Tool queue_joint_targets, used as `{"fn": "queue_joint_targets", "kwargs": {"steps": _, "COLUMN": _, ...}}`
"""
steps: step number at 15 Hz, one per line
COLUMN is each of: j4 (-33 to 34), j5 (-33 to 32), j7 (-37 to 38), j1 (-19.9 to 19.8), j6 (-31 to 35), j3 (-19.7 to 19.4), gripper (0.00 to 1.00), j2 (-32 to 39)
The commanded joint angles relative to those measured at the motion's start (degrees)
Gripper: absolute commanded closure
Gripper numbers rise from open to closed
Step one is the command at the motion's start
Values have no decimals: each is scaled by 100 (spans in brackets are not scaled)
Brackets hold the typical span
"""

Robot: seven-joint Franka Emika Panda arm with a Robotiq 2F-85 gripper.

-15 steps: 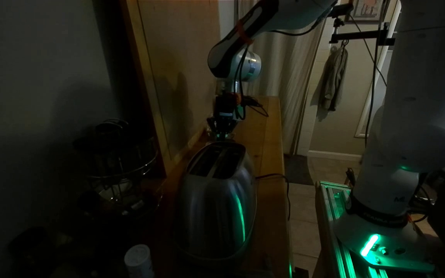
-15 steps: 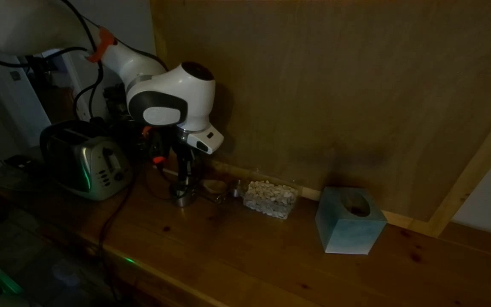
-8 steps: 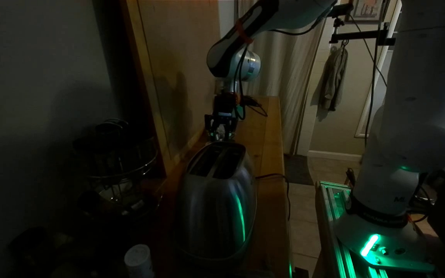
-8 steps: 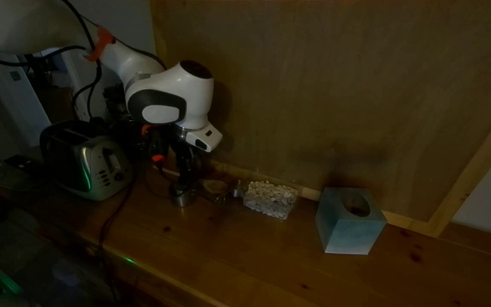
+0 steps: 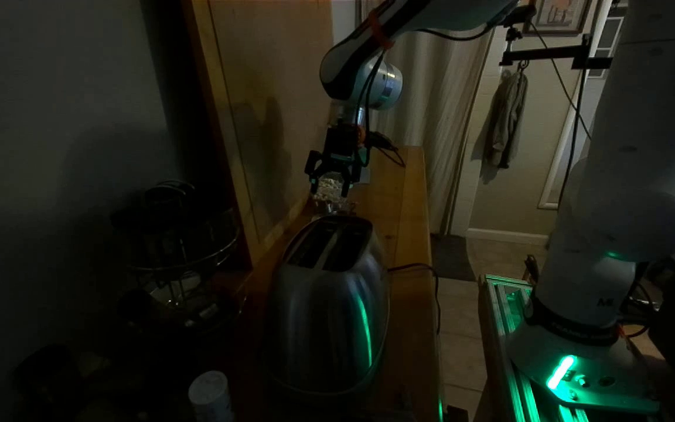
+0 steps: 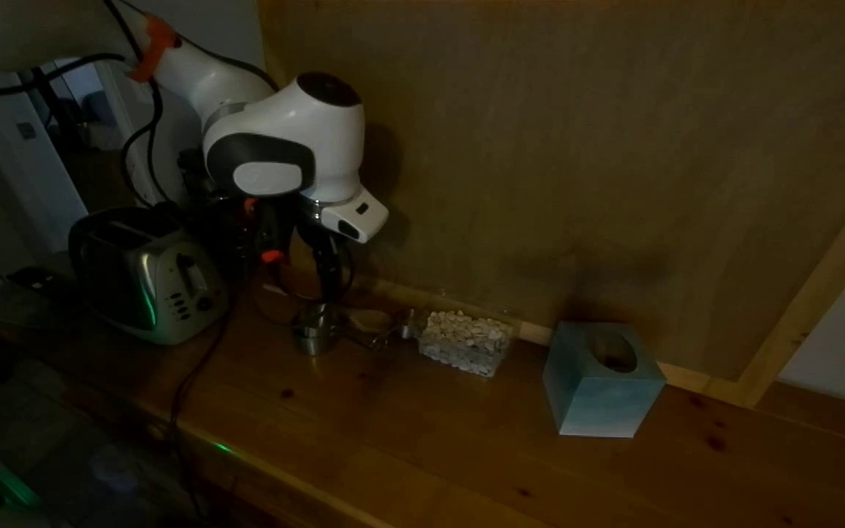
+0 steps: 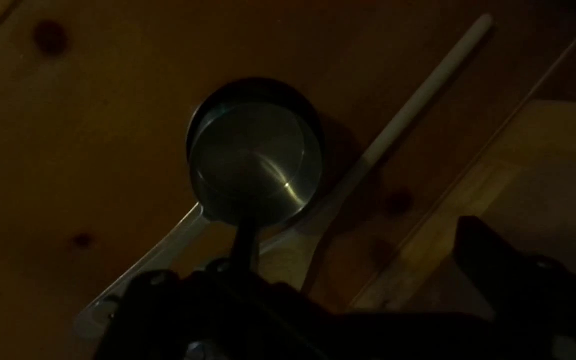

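Observation:
A round metal cup with a long handle (image 7: 255, 160) stands upright on the wooden counter, its inside bare in the wrist view. The same cup (image 6: 316, 339) shows in an exterior view just below my gripper (image 6: 329, 291). My gripper (image 7: 358, 227) is open wide, with nothing held between its fingers. The tip of a dark finger (image 7: 248, 235) overlaps the cup's near rim in the wrist view; the gripper stands above it, apart. Alongside the cup lies a wooden spoon (image 7: 418, 102). Darkness hides most detail on the gripper body.
A clear container of pale pieces (image 6: 464, 345) stands by the wooden back panel, with a blue tissue box (image 6: 606, 396) farther along. A metal toaster (image 5: 331, 316) with a trailing cord is close by. A wire rack (image 5: 220, 255) and white-topped bottle (image 5: 208, 390) sit near the wall.
The fingers have spread from nearly together to wide apart. My gripper has risen away from the metal cup, which stays in its place on the counter.

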Motion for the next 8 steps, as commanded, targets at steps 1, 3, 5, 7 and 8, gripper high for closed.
{"fn": "queue_joint_targets", "kwargs": {"steps": 1, "j4": 46, "j5": 168, "j7": 421, "j1": -83, "j6": 239, "j3": -41, "gripper": 0, "j2": -19}}
{"fn": "queue_joint_targets", "kwargs": {"steps": 3, "j4": 6, "j5": 50, "j7": 204, "j1": -73, "j6": 139, "j3": -28, "gripper": 0, "j2": -28}}
{"fn": "queue_joint_targets", "kwargs": {"steps": 5, "j4": 4, "j5": 50, "j7": 200, "j1": -71, "j6": 139, "j3": -22, "gripper": 0, "j2": -20}}
{"fn": "queue_joint_targets", "kwargs": {"steps": 7, "j4": 111, "j5": 212, "j7": 293, "j1": -93, "j6": 156, "j3": -41, "gripper": 0, "j2": 45}}
{"fn": "queue_joint_targets", "kwargs": {"steps": 8, "j4": 348, "j5": 409, "j7": 450, "j1": -156, "j6": 35, "j3": -101, "gripper": 0, "j2": 231}}
